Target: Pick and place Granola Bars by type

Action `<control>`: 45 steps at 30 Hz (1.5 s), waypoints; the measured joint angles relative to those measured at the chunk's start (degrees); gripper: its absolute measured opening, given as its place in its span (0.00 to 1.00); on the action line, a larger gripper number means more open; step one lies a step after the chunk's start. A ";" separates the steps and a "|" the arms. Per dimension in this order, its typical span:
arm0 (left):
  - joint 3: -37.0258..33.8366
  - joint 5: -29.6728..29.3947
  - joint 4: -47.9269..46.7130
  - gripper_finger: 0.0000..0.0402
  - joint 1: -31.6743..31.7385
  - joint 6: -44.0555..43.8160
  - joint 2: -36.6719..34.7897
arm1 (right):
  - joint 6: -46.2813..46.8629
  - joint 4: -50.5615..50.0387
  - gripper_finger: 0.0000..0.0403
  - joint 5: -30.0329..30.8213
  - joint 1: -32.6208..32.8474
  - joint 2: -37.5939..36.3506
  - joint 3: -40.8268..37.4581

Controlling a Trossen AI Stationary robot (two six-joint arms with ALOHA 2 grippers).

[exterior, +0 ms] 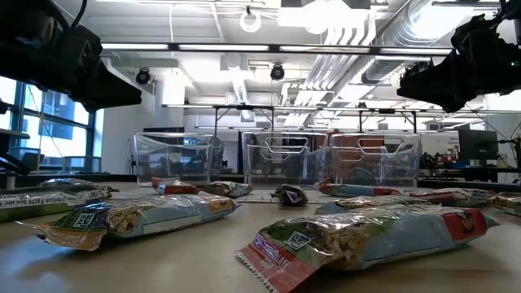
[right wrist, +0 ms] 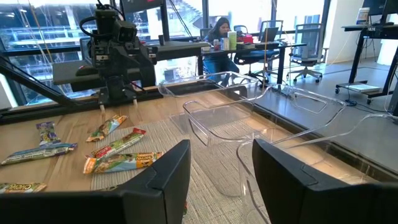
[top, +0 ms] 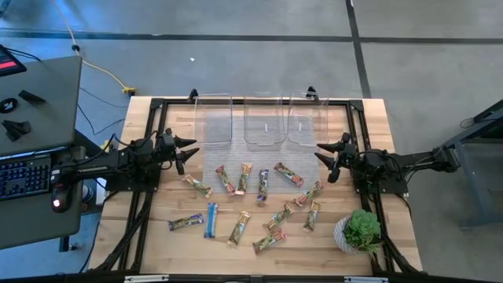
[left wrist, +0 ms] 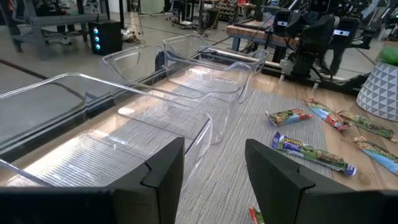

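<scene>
Several granola bars lie flat and scattered on the wooden table and on a grey mat (top: 228, 157). Among them are a blue one (top: 211, 219), a purple one (top: 263, 185), a red-ended one (top: 288, 174) and a tan one (top: 240, 227). My left gripper (top: 192, 149) hovers at the table's left, above the mat's edge, open, with nothing between its fingers (left wrist: 214, 155). My right gripper (top: 321, 153) hovers at the table's right, also open, with nothing between its fingers (right wrist: 221, 155). Both point toward the middle of the table and are clear of the bars.
Three clear plastic bins (top: 213, 118) (top: 263, 120) (top: 306, 118) stand in a row at the far edge of the table. A green potted plant (top: 360, 230) stands at the near right corner. A desk with a keyboard (top: 23, 177) stands left of the table.
</scene>
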 joint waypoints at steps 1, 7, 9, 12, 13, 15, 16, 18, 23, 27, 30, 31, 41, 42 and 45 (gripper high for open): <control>0.00 0.00 0.00 0.41 0.01 0.00 0.02 | 0.01 0.00 0.39 -0.02 0.00 -0.01 -0.01; 0.00 0.00 0.00 0.41 0.02 -0.02 0.00 | 0.02 -0.01 0.39 -0.02 0.00 0.00 0.00; 0.00 0.00 -0.01 0.41 0.00 0.00 0.01 | 0.00 0.00 0.39 -0.01 0.00 -0.01 -0.01; 0.00 0.00 -0.01 0.41 0.02 0.00 0.01 | 0.01 -0.01 0.39 -0.01 0.00 -0.01 -0.01; 0.00 0.00 0.00 0.41 0.01 0.00 0.01 | 0.00 -0.01 0.39 -0.02 -0.02 -0.01 0.00; 0.00 0.00 -0.01 0.41 0.02 0.00 0.00 | 0.02 0.00 0.39 0.00 -0.01 0.00 -0.01; 0.00 0.00 0.00 0.41 0.02 0.00 0.01 | 0.02 -0.01 0.39 0.00 0.00 0.00 -0.02; 0.00 0.00 0.00 0.41 0.00 0.00 0.01 | 0.02 0.00 0.39 -0.01 -0.01 0.00 -0.01; 0.00 0.00 0.00 0.41 0.02 0.00 0.00 | -0.01 0.00 0.39 -0.02 0.00 -0.02 -0.01; 0.00 0.00 0.00 0.41 0.00 0.00 0.02 | -1.67 0.00 0.39 0.01 0.00 -0.01 0.00; 0.00 0.00 -0.01 0.41 0.02 0.00 0.01 | -8.67 -0.01 0.39 0.02 0.00 0.00 -0.01; 0.00 0.00 0.00 0.41 0.01 0.00 0.01 | -10.91 -0.01 0.39 0.00 0.00 0.00 0.00; 0.00 0.00 0.00 0.41 0.00 0.00 0.02 | -18.51 0.00 0.39 0.00 0.00 0.00 -0.01; 0.00 0.00 -0.02 0.41 0.00 0.00 0.02 | -18.53 -0.01 0.39 0.00 -0.01 -0.01 -0.01; 0.00 0.00 -0.01 0.41 0.02 0.00 0.02 | -18.52 0.00 0.39 0.00 0.00 -0.01 0.00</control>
